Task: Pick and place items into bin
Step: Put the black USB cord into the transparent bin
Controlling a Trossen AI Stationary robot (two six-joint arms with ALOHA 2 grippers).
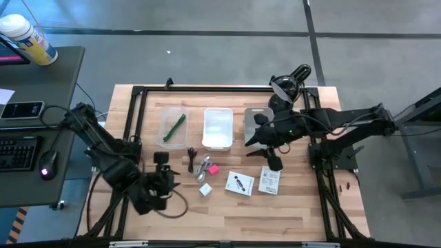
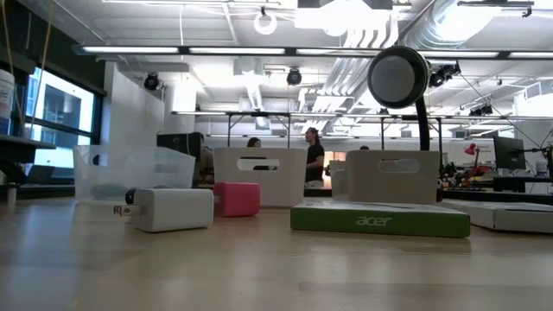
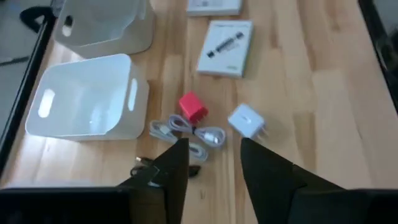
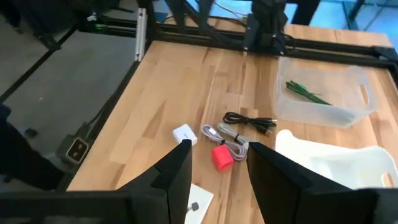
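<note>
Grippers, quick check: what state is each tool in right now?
Left gripper: open, holding nothing, above the table.
Right gripper: open, holding nothing, above the table.

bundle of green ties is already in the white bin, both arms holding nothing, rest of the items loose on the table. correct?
Not quite. The bundle of green ties lies in the clear bin, not the white bin, which looks empty. The high view and the right wrist view show it. The rest stands: both arms hold nothing, and the remaining items lie loose on the table.
</note>
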